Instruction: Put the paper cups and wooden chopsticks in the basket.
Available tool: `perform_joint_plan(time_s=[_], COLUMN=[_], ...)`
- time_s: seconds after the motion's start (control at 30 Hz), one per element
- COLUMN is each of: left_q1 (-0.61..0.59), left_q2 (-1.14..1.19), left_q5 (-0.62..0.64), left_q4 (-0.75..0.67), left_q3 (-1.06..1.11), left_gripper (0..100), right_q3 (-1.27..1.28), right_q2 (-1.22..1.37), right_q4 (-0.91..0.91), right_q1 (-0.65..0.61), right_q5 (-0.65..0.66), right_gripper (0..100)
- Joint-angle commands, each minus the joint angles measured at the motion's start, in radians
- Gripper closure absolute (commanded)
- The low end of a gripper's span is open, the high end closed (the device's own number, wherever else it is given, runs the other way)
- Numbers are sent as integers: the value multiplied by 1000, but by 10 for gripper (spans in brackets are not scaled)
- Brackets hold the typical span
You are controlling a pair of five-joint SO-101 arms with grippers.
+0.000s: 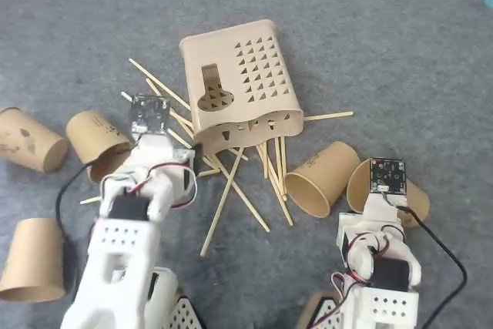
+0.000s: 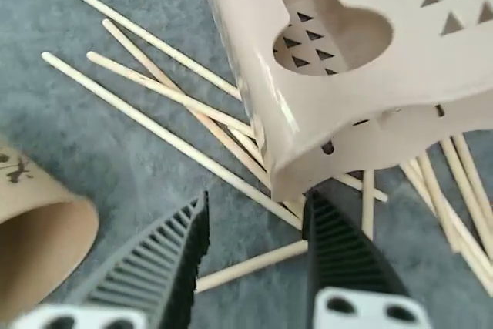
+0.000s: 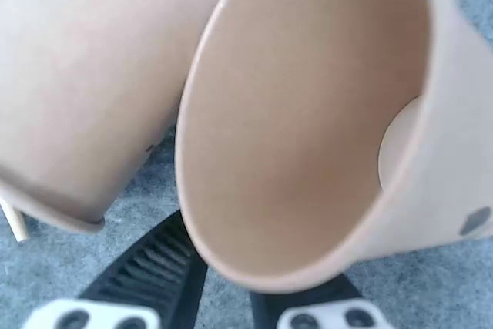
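Left gripper [image 2: 254, 229] half open over pale wooden chopsticks [image 2: 154, 129] beside beige plastic basket [image 2: 370, 98]; right gripper [image 3: 231, 287] at brown paper cup [image 3: 308, 113], grip indeterminate.

Basket [image 1: 254, 75] in the middle, chopsticks [image 1: 223, 199] left of and before it, cups [image 1: 320, 179] either side.

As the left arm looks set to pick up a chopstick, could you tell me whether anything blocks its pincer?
Partly. The tipped basket lies on several chopsticks, its corner just ahead of the left pincer. One chopstick on the carpet under the open pincer looks clear.
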Motion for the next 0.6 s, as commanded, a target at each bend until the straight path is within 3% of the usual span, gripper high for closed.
perform_joint_plan(time_s=[0.0,0.3,0.43,0.53,0.57], left_q1=[28,29,20,34,48], left_q2=[133,468,598,620,620], left_q5=[12,137,138,138,140], left_q4=[-210,-617,-624,-624,-623], left_q3=[-2,-28,-131,-168,-171], left_gripper=[810,813,841,997,994], right_q3=[18,18,18,18,18], right_q2=[-12,-12,-12,-12,-12], right_q4=[5,5,5,5,5], right_q1=[5,5,5,5,5], right_q5=[-9,-9,-9,-9,-9], right_gripper=[990,990,990,990,990])
